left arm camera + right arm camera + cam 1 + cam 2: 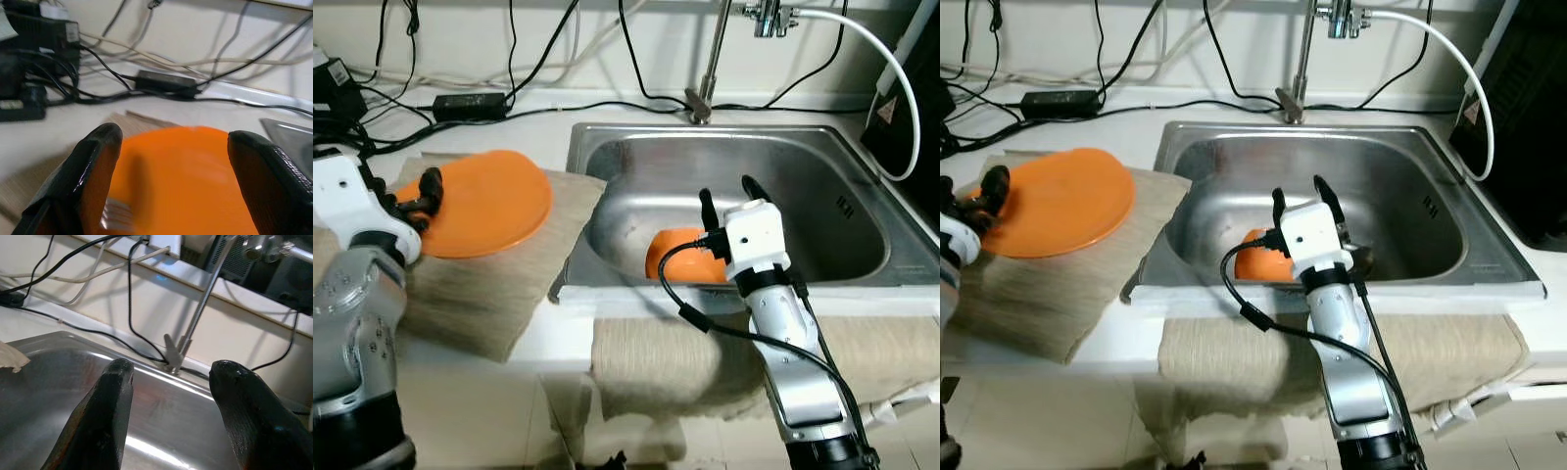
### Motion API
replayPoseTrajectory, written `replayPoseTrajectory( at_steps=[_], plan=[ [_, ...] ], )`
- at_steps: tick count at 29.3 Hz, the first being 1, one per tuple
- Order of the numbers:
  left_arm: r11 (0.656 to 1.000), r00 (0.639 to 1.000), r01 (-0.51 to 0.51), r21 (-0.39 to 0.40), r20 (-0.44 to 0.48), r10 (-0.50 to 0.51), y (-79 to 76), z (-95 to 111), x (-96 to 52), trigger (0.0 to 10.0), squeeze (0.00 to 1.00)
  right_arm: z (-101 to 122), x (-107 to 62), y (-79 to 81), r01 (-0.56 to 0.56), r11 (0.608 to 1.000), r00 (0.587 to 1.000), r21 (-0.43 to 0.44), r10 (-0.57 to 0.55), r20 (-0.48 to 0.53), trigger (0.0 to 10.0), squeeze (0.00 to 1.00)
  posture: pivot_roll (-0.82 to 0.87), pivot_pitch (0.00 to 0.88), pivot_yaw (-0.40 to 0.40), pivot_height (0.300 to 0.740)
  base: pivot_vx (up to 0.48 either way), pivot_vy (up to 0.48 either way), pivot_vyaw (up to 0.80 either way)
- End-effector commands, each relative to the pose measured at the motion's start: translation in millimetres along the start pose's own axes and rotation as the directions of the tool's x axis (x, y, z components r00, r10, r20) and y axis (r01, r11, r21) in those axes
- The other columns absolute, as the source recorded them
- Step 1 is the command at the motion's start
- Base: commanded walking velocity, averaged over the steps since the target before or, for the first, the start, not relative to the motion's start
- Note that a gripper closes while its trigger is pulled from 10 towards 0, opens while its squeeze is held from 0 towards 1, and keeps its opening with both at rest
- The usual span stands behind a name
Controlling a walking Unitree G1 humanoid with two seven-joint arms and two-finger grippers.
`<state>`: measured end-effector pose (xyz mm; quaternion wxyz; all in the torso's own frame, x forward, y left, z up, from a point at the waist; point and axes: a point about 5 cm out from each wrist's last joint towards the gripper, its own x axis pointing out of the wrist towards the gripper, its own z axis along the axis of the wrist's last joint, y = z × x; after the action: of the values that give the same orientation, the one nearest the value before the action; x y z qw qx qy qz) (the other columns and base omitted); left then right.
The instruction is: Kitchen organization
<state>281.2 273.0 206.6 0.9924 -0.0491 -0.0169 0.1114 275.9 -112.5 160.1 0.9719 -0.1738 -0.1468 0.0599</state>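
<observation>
An orange plate (pixel 484 201) lies flat on a beige towel (pixel 480 289) on the counter, left of the steel sink (pixel 822 166). My left gripper (pixel 424 204) is at the plate's left edge. The left wrist view shows its fingers (pixel 100 156) spread wide, open, with the plate (pixel 181 186) just beyond them. An orange bowl-like dish (pixel 677 253) sits in the sink's near left part, half hidden behind my right wrist. Over the sink hangs my right gripper (pixel 727 196), open and holding nothing; its fingers (pixel 110 401) point toward the faucet base (pixel 171 352).
A faucet (pixel 710 59) with a white hose (pixel 891 69) rises behind the sink. Cables and a black power adapter (pixel 470 103) run along the back of the counter. A black appliance (pixel 911 98) stands at the right. A second towel (pixel 666 362) hangs over the counter's front edge.
</observation>
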Motion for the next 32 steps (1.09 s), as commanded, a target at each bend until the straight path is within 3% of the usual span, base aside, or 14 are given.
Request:
replayPoseTrajectory(
  at_steps=[1,7,8,9,10,11,13,21,27,32],
  plan=[
    [0.999,1.000,-0.009,0.046,-0.026,0.010,12.3,-1,7.6,10.0,0.00,4,2.6,1.4,-0.009,1.000,1.000,0.007,0.009,0.004,10.0,0.00,0.14,0.000,0.017,0.740,0.000,0.000,0.00],
    [0.994,0.998,-0.015,0.108,-0.054,0.021,28.4,0,13.0,10.0,0.00,5,2.7,3.0,-0.013,1.000,1.000,0.010,0.013,0.003,10.0,0.00,0.14,0.000,0.020,0.740,0.000,0.000,0.00],
    [0.988,0.997,-0.008,0.151,-0.072,0.019,41.4,2,15.1,10.0,0.00,5,1.9,3.6,-0.017,1.000,1.000,0.011,0.017,0.000,10.0,0.00,0.14,0.008,0.022,0.740,0.000,0.000,0.00],
    [0.988,0.997,-0.008,0.151,-0.072,0.019,41.4,2,15.1,10.0,0.00,5,1.9,3.6,-0.017,1.000,1.000,0.011,0.017,0.000,10.0,0.00,0.14,0.008,0.022,0.740,0.000,0.000,0.00],
    [0.982,0.996,-0.006,0.187,-0.088,0.023,55.9,4,14.9,10.0,0.00,3,0.7,4.4,-0.021,1.000,1.000,0.011,0.021,-0.005,10.0,0.00,0.15,0.020,0.022,0.740,0.000,0.000,0.00],
    [0.982,0.996,-0.006,0.187,-0.088,0.023,55.9,4,14.9,10.0,0.00,3,0.7,4.4,-0.021,1.000,1.000,0.011,0.021,-0.005,10.0,0.00,0.15,0.020,0.022,0.740,0.000,0.000,0.00],
    [0.978,0.994,-0.011,0.210,-0.100,0.033,70.8,5,13.3,10.0,0.00,2,-0.1,5.7,-0.024,1.000,1.000,0.011,0.024,-0.012,10.0,0.00,0.15,0.020,0.022,0.740,0.000,0.000,0.00],
    [0.968,0.993,0.007,0.250,-0.113,0.022,90.6,12,9.1,10.0,0.00,-1,0.9,7.1,-0.038,0.999,0.999,0.015,0.039,-0.022,10.0,0.00,0.16,0.033,0.008,0.740,0.000,0.000,0.00],
    [0.951,0.989,0.082,0.298,-0.141,-0.041,115.8,27,4.0,10.0,0.00,-1,2.6,8.1,-0.059,0.998,0.998,0.009,0.059,-0.021,10.0,0.00,0.17,0.039,-0.006,0.740,0.000,0.000,0.00],
    [0.923,0.982,0.141,0.359,-0.169,-0.084,117.1,30,4.4,10.0,0.00,-1,3.7,9.6,-0.067,0.998,0.998,0.009,0.067,-0.019,10.0,0.00,0.18,0.042,-0.009,0.740,0.000,0.000,0.00]
  ],
)
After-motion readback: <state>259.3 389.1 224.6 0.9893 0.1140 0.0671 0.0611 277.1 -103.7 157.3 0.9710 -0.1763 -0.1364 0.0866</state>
